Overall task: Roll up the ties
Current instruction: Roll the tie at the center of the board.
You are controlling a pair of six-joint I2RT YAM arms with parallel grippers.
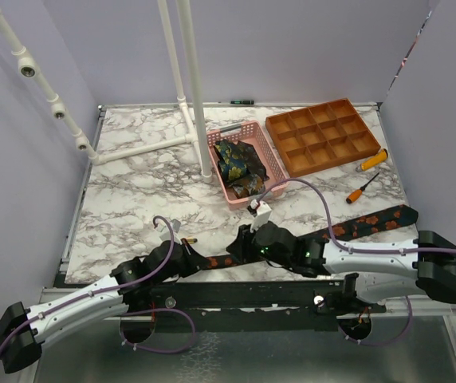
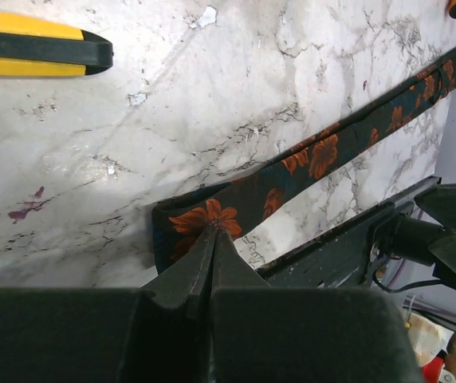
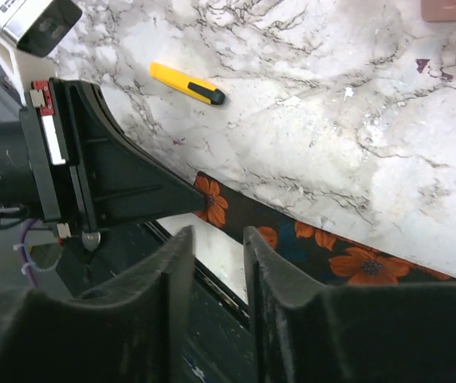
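A dark tie (image 1: 355, 226) with orange flowers lies flat and diagonal along the table's near edge; it also shows in the left wrist view as the tie (image 2: 308, 163) and in the right wrist view as the tie (image 3: 324, 247). My left gripper (image 2: 212, 230) is shut, its tips resting on the tie's narrow left end (image 1: 212, 262). My right gripper (image 3: 216, 235) is open and empty, hovering over the table edge just beside that end, facing the left gripper's fingers (image 3: 132, 183). Several rolled patterned ties (image 1: 238, 164) sit in a pink basket (image 1: 269, 155).
An orange compartment tray (image 1: 322, 136) stands at the back right, with an orange-handled screwdriver and a yellow-orange utility knife beside it. A yellow utility knife (image 2: 37, 53) lies near the left gripper. A white pipe frame (image 1: 188, 88) rises beside the basket. Purple walls enclose the table.
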